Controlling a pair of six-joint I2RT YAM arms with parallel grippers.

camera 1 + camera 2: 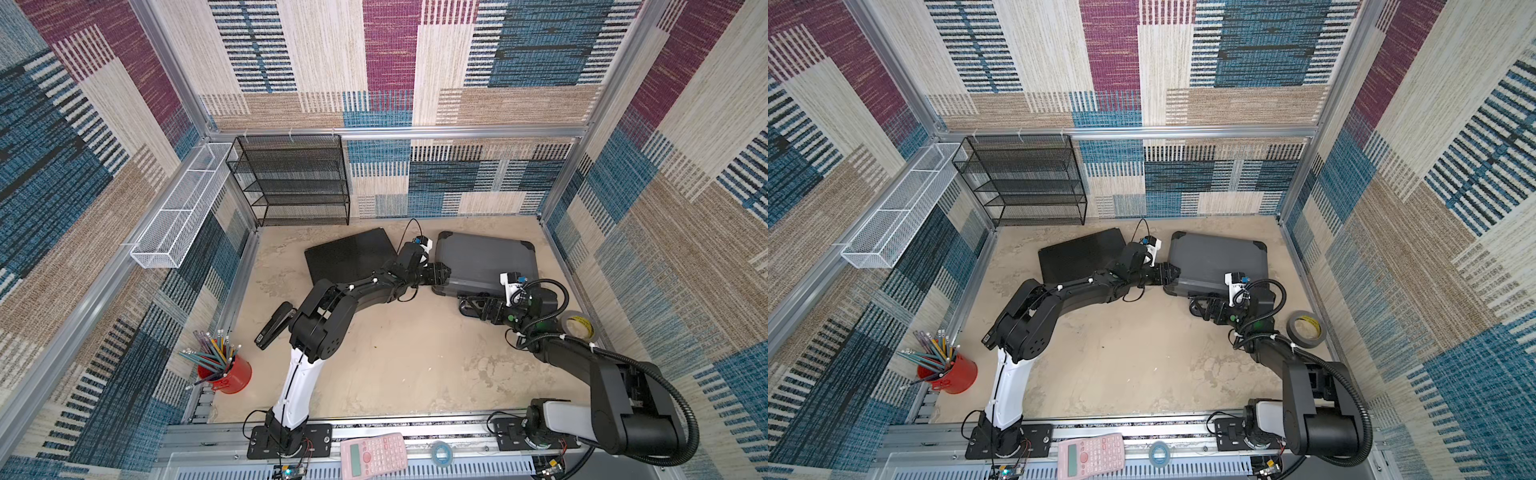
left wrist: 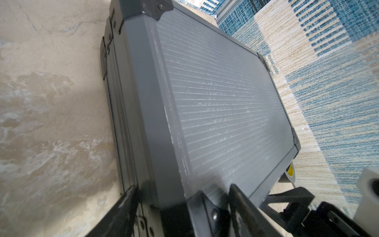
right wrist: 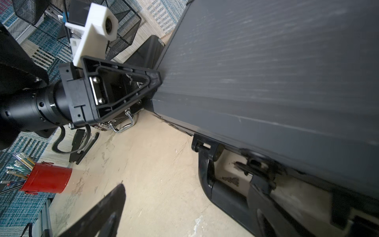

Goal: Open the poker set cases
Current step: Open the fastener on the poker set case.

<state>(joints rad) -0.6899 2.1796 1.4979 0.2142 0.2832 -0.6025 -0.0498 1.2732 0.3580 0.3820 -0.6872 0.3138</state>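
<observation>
thin case [image 1: 349,257] L, thick case [image 1: 478,257] R

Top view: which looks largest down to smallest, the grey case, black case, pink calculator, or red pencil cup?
1. Grey ribbed case with black corners.
2. Slim black ribbed case, partly hidden.
3. Pink calculator and red pencil cup: too alike to rank.
</observation>
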